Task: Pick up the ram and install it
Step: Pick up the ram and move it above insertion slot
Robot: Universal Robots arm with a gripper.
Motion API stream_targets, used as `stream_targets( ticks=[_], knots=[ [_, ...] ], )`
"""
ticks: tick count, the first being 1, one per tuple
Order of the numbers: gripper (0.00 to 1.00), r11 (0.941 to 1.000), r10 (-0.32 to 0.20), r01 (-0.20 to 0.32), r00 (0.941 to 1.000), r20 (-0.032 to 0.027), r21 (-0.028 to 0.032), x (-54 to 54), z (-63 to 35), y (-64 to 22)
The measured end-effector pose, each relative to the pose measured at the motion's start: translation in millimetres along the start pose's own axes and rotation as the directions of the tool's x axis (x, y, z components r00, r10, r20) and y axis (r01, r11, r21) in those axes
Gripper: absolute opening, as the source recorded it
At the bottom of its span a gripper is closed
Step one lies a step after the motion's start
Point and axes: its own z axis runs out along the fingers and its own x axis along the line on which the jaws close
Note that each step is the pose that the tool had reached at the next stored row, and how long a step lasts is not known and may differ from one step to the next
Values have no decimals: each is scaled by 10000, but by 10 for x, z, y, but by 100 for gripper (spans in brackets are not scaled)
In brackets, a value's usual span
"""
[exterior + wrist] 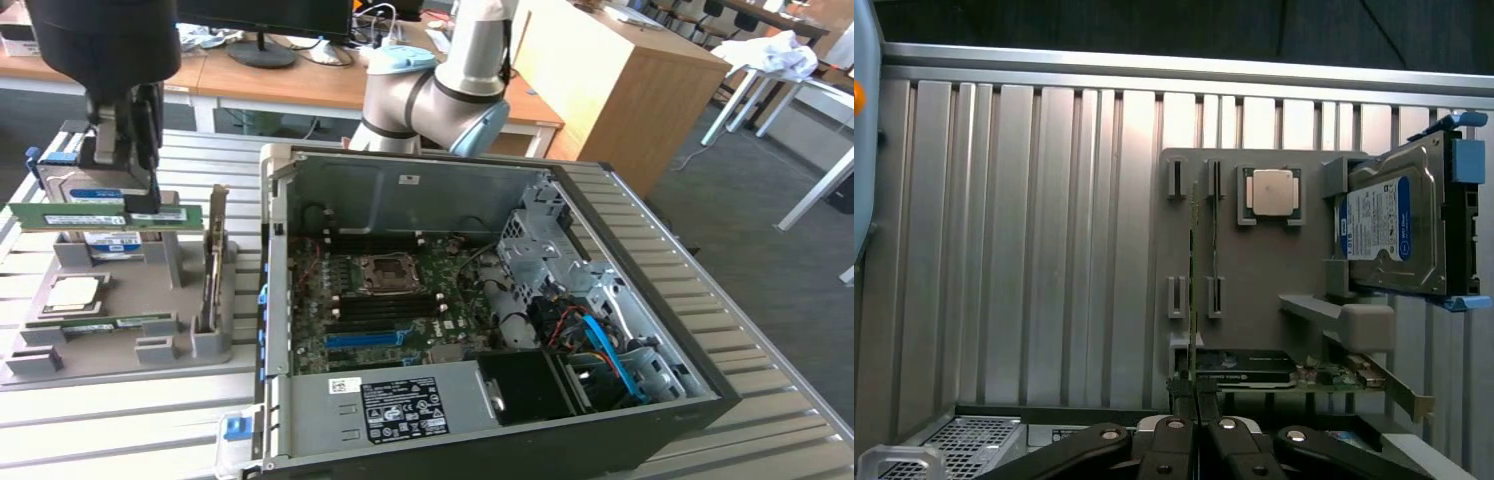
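Ram pinched in the gripper above the parts holder

The gripper (144,208) has its fingers (1174,432) nearly closed on the ram (67,215), gripping it off-centre so that the stick runs level, most of it jutting to the exterior view's left of the fingers. It seems to hang clear of the grey holder (120,355) beneath, though the angle makes this hard to judge. Directly below the fingers lie the processor (74,292) and a second ram stick (100,323) in their slots, and the hard drive (1389,225) stands behind. An upright card (214,255) rises from the holder just beside the held ram's end, between the fingers and the open computer case (400,170). The case wall nearest the holder also stands between the fingers and the motherboard (387,300).
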Motion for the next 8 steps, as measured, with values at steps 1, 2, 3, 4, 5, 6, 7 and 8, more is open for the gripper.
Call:
stream_targets(
  ticks=[1,2,3,4,5,6,7,8],
  knots=[
    [11,10000,-1,1,10000,0,0,0,-1,-14],
    [11,10000,-1,1,10000,0,0,1,-1,-28],
    [11,10000,-1,1,10000,1,1,1,-1,-42],
    [11,10000,-1,1,10000,1,0,1,-2,-56],
    [11,10000,-1,1,10000,0,0,1,-3,-69],
    [11,10000,0,0,10000,0,0,2,-4,-82],
    [11,10000,0,0,10000,0,-1,2,-5,-95],
    [11,10000,0,0,10000,0,-1,2,-5,-107]
  ],
)
